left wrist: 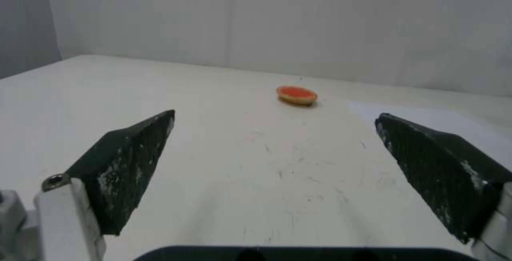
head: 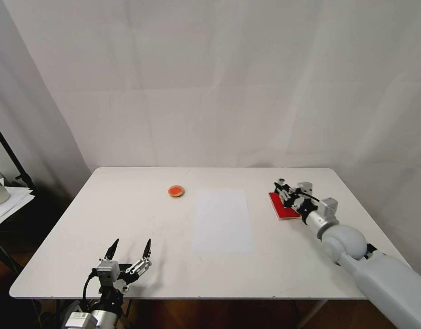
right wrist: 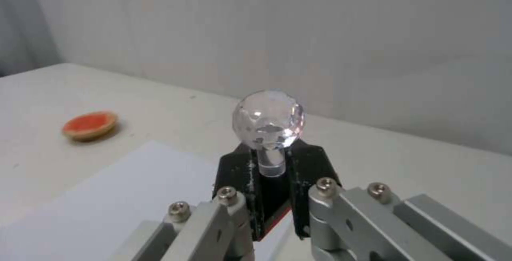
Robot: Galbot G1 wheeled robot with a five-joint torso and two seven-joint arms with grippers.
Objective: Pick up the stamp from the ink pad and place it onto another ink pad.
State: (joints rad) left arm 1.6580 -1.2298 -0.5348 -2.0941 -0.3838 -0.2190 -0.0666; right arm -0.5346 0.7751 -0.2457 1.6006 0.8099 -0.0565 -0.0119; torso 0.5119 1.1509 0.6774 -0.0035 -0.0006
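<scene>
Stamp (clear knob) clamped by right end effector over red ink pad.

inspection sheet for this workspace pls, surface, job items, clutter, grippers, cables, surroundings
surface: white table, faint scuffs near the front.
job's things: stamp with a clear faceted knob, upright between the right gripper's fingers; red rectangular ink pad under that gripper on the table's right side; round ink pad with orange-red centre, bare, left of centre toward the back.
clutter: white paper sheet lying flat between the two pads.
grippers: right gripper shut on the stamp's neck, over the red pad; left gripper open, at the near left edge.
cables: black cable on the left wrist.
surroundings: white backdrop; papers far left.
</scene>
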